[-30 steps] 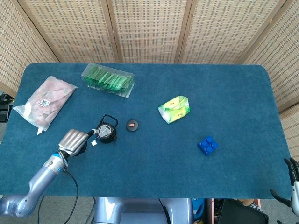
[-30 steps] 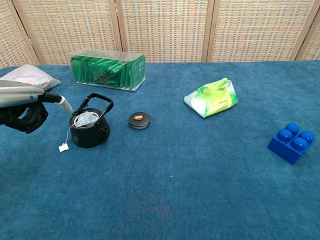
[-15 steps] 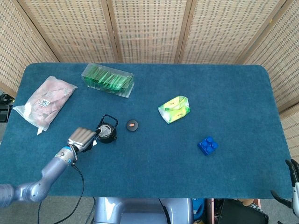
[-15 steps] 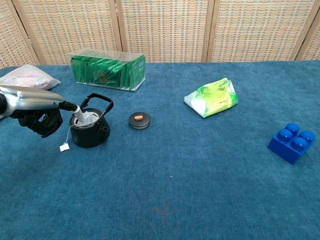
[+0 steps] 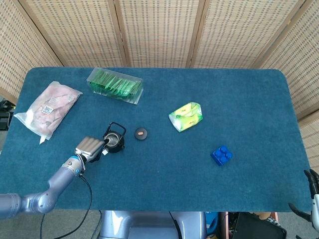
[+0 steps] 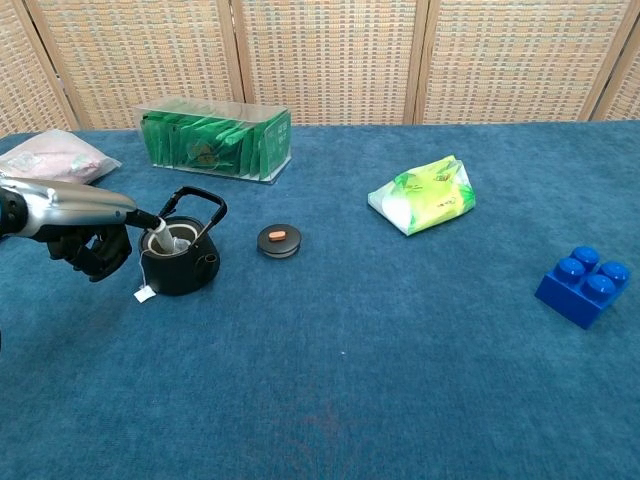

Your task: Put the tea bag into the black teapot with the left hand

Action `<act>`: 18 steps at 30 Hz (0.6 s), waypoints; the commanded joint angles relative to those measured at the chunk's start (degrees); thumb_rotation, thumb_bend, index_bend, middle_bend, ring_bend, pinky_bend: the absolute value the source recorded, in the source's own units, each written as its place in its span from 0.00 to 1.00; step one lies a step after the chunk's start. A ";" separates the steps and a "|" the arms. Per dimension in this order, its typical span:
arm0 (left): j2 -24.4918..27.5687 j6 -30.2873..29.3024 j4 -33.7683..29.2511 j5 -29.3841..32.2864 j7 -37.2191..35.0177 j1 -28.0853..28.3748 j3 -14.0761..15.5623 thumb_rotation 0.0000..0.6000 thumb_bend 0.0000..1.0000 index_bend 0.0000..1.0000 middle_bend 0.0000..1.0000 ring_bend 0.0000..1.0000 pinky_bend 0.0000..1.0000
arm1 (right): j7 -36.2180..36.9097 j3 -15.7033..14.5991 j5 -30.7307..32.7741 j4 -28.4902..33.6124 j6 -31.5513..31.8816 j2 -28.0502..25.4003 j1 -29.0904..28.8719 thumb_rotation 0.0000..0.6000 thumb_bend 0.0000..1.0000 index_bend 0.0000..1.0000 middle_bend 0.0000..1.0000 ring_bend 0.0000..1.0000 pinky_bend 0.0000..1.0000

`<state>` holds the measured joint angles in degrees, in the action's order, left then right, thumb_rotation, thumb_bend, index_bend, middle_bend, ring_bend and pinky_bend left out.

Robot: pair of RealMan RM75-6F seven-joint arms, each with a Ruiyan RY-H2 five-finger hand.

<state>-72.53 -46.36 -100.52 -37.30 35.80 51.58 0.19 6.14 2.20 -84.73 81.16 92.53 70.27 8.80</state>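
Observation:
The black teapot stands lidless at the table's left, also seen in the head view. The white tea bag lies in its opening, and the paper tag hangs outside on its string, down on the cloth. My left hand reaches in from the left with one long finger stretched to the pot's mouth, touching the bag; the other fingers curl under. In the head view the left hand sits just left of the pot. My right hand hangs off the table's lower right corner, holding nothing.
The pot's lid lies just right of the pot. A clear box of green tea bags stands behind it, a pink bag at the far left. A green packet and a blue brick lie to the right.
My left hand has moved right from beside the pot until its outstretched finger reaches the opening. The tag has slid closer to the pot.

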 commanded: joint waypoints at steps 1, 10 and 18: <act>1.26 -1.61 -1.53 -3.10 -2.29 -1.31 0.02 1.00 1.00 0.18 0.67 0.64 0.71 | -0.08 0.04 -0.03 0.03 -0.03 -0.02 -0.07 1.00 0.02 0.11 0.14 0.00 0.06; 3.61 -8.59 -4.82 -13.04 -8.60 -6.61 0.08 1.00 1.00 0.18 0.67 0.64 0.71 | -0.03 0.19 -0.21 -0.05 -0.30 -0.09 -0.43 1.00 0.02 0.11 0.14 0.00 0.06; 3.61 -21.31 -4.66 -26.35 -17.05 -15.80 1.33 1.00 1.00 0.18 0.59 0.56 0.71 | 0.27 0.42 -0.71 -0.36 -0.74 -0.06 -1.20 1.00 0.02 0.11 0.14 0.00 0.06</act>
<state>-68.72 -63.04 -105.65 -59.12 22.29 39.49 0.83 6.37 2.60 -85.41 80.84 91.83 70.19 7.64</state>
